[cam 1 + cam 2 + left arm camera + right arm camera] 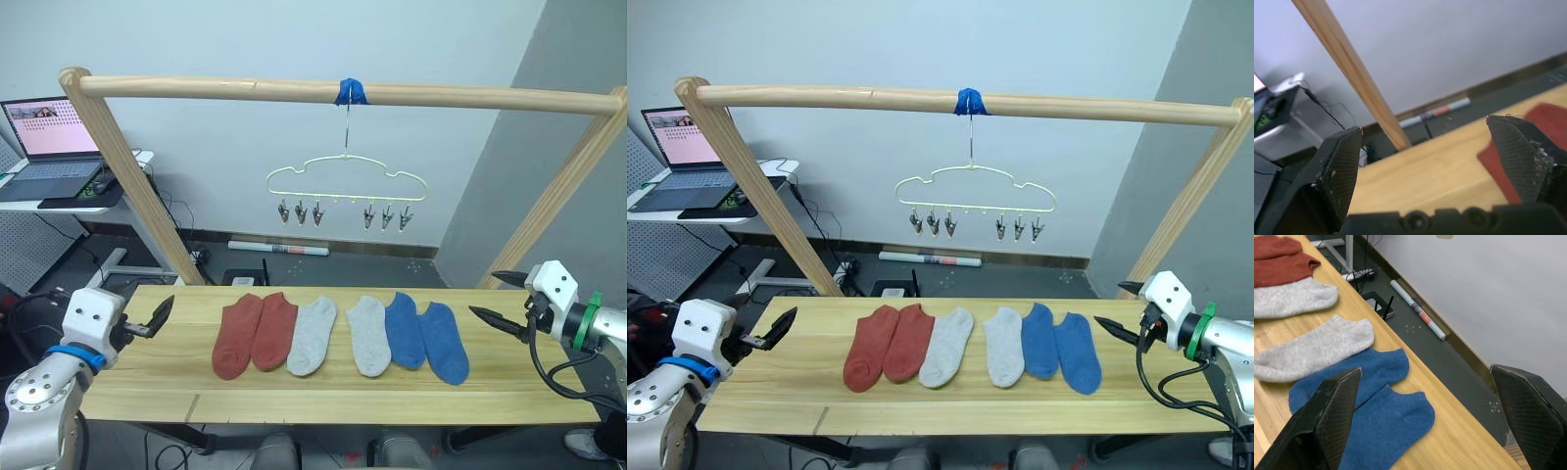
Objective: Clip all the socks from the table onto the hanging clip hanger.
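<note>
Rust-red, grey and blue socks point(338, 335), all six, lie in a row on your desk point(147, 377); the clip hanger point(346, 176) above holds none. Left gripper point(157, 319) and right gripper point(495, 301): fingers spread, holding nothing.

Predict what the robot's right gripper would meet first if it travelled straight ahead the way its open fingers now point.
Probably the outer blue ankle sock. The right gripper hovers open at the light wooden table's right end, pointing inward along the sock row; it is well above the wood, so it might pass over.
</note>
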